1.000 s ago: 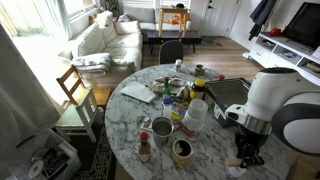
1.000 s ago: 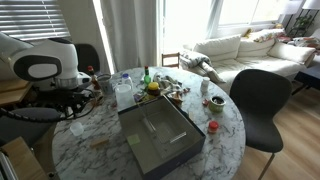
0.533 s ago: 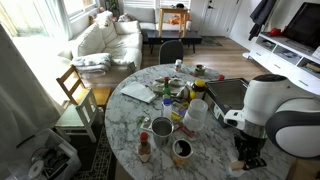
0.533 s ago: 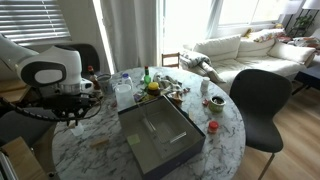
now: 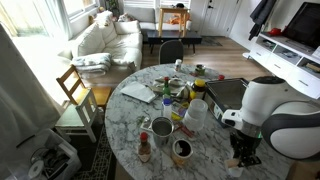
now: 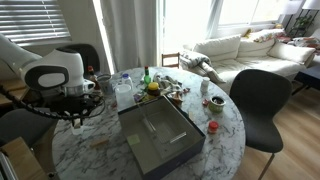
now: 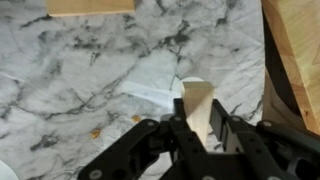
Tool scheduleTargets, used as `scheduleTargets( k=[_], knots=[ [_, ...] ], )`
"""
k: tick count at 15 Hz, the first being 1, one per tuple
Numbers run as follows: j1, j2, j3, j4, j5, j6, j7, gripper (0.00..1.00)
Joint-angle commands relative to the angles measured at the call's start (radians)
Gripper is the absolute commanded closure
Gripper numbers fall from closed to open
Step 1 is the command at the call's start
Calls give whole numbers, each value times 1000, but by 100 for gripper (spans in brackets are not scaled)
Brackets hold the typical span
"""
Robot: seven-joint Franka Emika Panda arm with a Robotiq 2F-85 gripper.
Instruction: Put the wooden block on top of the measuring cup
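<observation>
My gripper (image 7: pixel 198 135) is shut on the wooden block (image 7: pixel 197 108), a light-tan piece held upright between the fingers. Just behind the block, a whitish rounded rim shows on the marble; it looks like the measuring cup (image 7: pixel 181 88), mostly hidden by the block. In both exterior views the gripper (image 5: pixel 241 156) (image 6: pixel 75 117) hangs low near the table's edge, with a small whitish cup (image 5: pixel 233 172) right under it. The block itself is small but can be made out there.
A grey metal mug (image 5: pixel 162 128), a taller white tumbler (image 5: pixel 196 113), a dark mug (image 5: pixel 181 150) and a small bottle (image 5: pixel 145 148) stand on the round marble table (image 5: pixel 135 118). A dark tray (image 6: pixel 160 136) fills the middle. Clutter crowds the far side. The table edge is close to the gripper.
The arm has shifted slightly sideways and a little lower over the table edge, still holding the block. Nothing else moved.
</observation>
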Motion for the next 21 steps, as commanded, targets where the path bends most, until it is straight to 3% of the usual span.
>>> scheduleTargets(
  k=[1,11,18,21],
  knots=[
    [-19,31,7,2,-13,33,-29,93],
    [-31,-7,0,-4,20,-52,-66,93],
    [-43,6,-2,-6,57,31,-85,93],
    [-43,-6,-5,-5,91,9,-129,93]
  ],
)
